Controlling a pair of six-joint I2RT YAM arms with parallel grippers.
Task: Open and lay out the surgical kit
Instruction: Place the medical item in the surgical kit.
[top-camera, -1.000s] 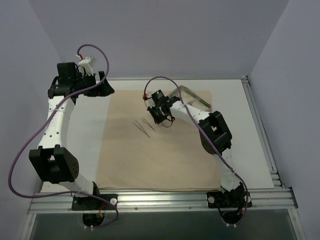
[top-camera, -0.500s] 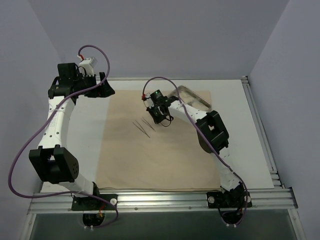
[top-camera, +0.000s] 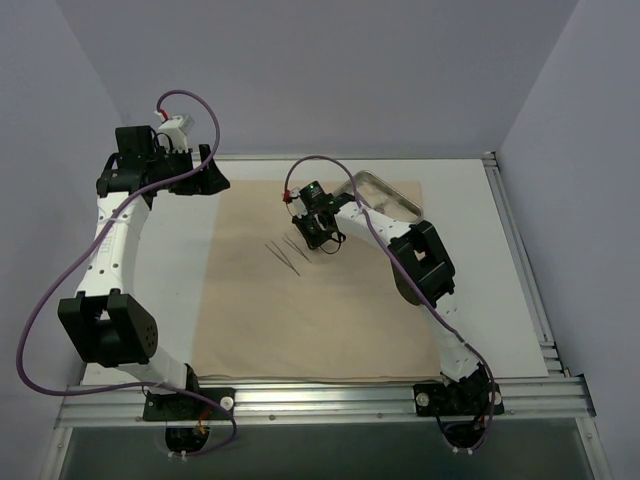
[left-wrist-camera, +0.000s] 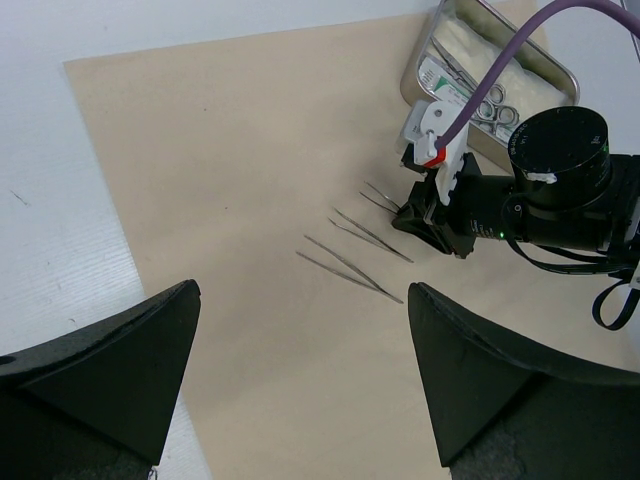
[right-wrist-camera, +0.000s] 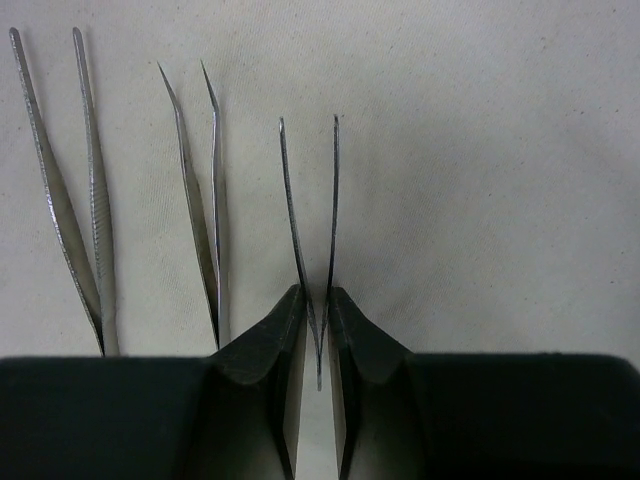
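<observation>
- On the white bench (top-camera: 160, 280), the tan cloth wrap (top-camera: 300, 310) is lying open and flat, covering most of the middle of the surface.
- Three pairs of thin metal tweezers (right-wrist-camera: 200, 200) are lying side by side on the wrap, apart from one another, their joined ends all pointing toward the right tool (right-wrist-camera: 317, 295).
- The right tool is reaching down over the pair nearest the steel tray (left-wrist-camera: 407, 88). Its fingers are standing almost together, one on each side of that pair's joined end. I cannot tell whether they are pinching it or merely flanking it.
- The steel tray is sitting at the far right corner of the wrap, holding white gauze (left-wrist-camera: 500, 70), ring-handled clamps (left-wrist-camera: 492, 108) and a clear packet (left-wrist-camera: 437, 78) with green print.
- The left tool (left-wrist-camera: 302, 300) is hovering over the far left part of the wrap, well apart from the tweezers. Its fingers are spread wide and holding nothing.
</observation>
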